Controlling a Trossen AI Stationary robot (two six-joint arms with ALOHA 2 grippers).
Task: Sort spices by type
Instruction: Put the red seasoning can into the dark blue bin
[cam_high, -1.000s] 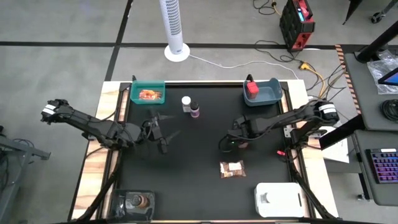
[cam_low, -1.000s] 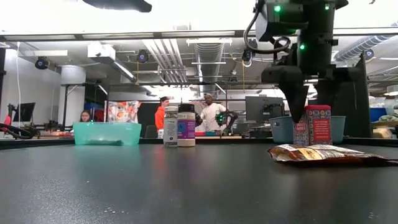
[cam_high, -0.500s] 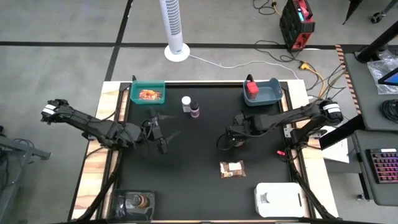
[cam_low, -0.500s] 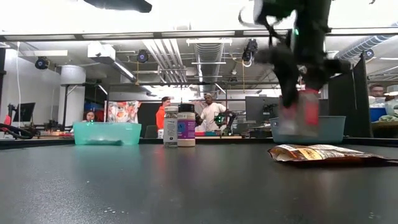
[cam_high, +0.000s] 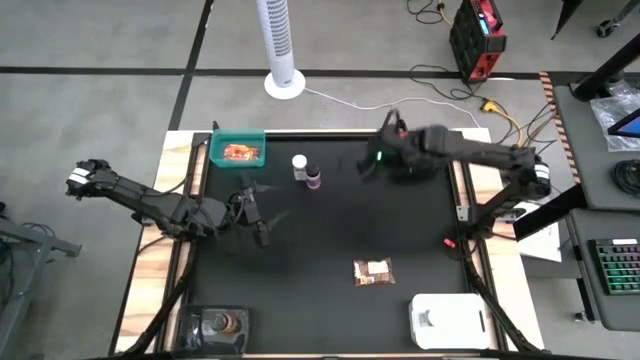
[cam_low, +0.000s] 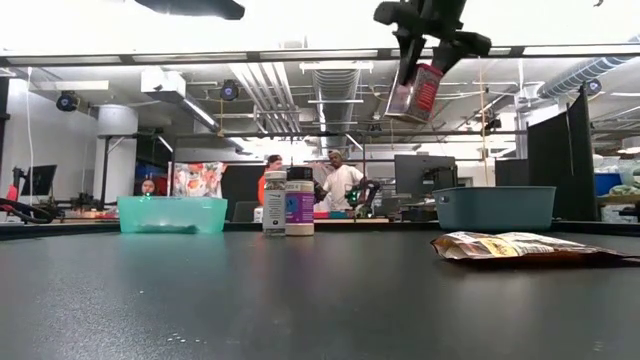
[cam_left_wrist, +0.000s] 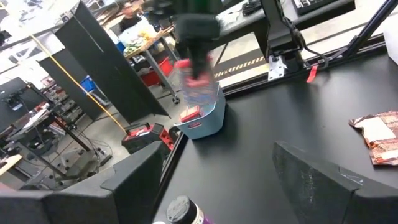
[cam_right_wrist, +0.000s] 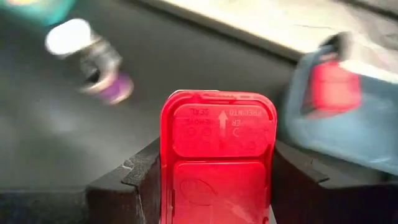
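My right gripper (cam_low: 424, 62) is high above the table, shut on a red boxy container (cam_low: 418, 92) that tilts in the air. It is near the blue-grey bin (cam_right_wrist: 357, 134), where a second red container (cam_right_wrist: 336, 87) lies. In the high view my right gripper (cam_high: 388, 150) is at the far side of the mat. A white-capped bottle (cam_high: 298, 162) and a purplish jar (cam_high: 313, 179) stand between the bins. A brown packet (cam_high: 373, 271) lies flat on the mat. An orange packet (cam_high: 240, 152) lies in the teal bin (cam_high: 218, 150). My left gripper (cam_high: 262, 216) waits open left of centre. My right gripper pinches the red container between its two fingers (cam_right_wrist: 134, 180), one on each broad side just below the red cap (cam_right_wrist: 217, 134). The fingers come from above, pointing down. The container is lifted clear and hangs tilted below them (cam_low: 418, 92).
A white tray (cam_high: 447, 320) sits at the near right corner. A clear tray (cam_high: 197, 325) with an amber jar (cam_high: 228, 323) sits at the near left corner. The middle of the black mat (cam_high: 320, 240) is open. People stand in the room beyond the far edge.
My right gripper has lifted the red container off the mat and carried it up and toward the far edge, to the blue-grey bin. The container stood upright on the mat; now it is high in the air and tilted.
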